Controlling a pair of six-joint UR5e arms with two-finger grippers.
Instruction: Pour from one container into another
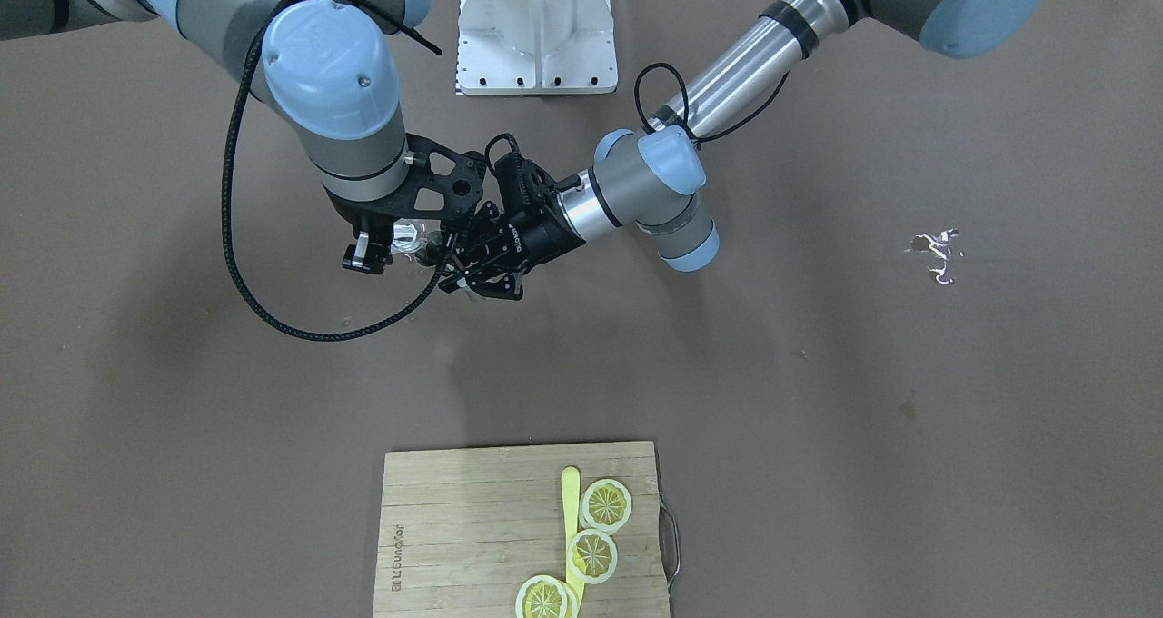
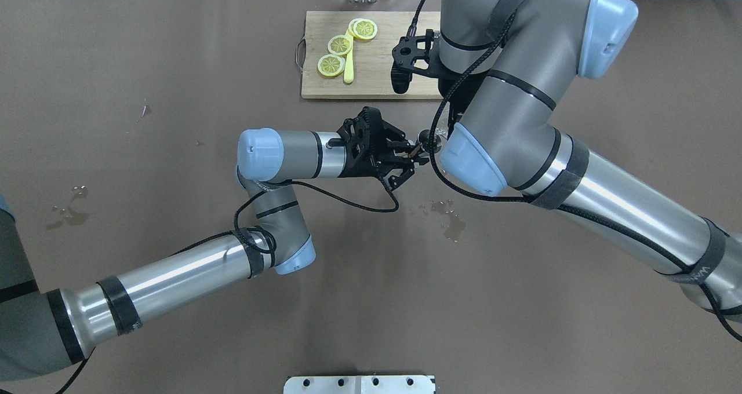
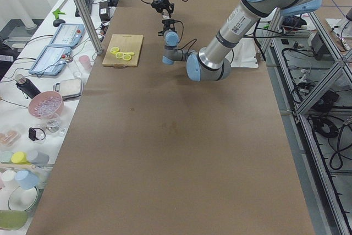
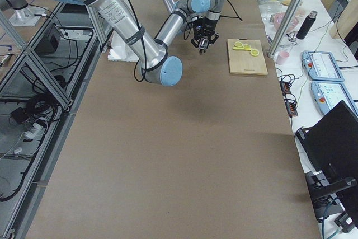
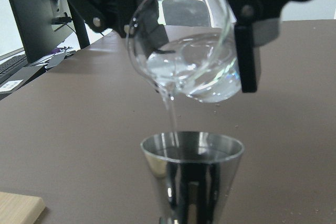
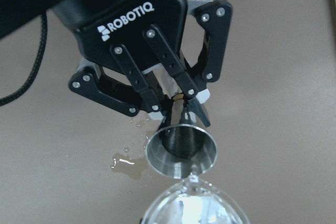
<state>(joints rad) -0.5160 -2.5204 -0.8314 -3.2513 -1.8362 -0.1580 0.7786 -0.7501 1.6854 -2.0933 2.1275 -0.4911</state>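
A clear glass cup [image 5: 181,40] with water in it is tilted mouth-down in my right gripper [image 1: 382,247], whose black fingers [image 5: 245,51] are shut on its sides. A thin stream [image 5: 171,111] runs from its lip into a steel jigger [image 5: 191,166] directly beneath. My left gripper [image 6: 178,103] is shut on the jigger's [image 6: 181,150] narrow waist and holds it upright above the table. In the overhead view the left gripper [image 2: 413,157] meets the right wrist at mid-table, and the arm hides the right gripper there.
A wooden cutting board [image 2: 400,69] with lemon slices [image 2: 339,45] and a yellow knife [image 2: 348,66] lies on the far side. Spilled water [image 2: 449,220] wets the brown table below the pour. A white mount [image 1: 536,32] stands by the robot's base.
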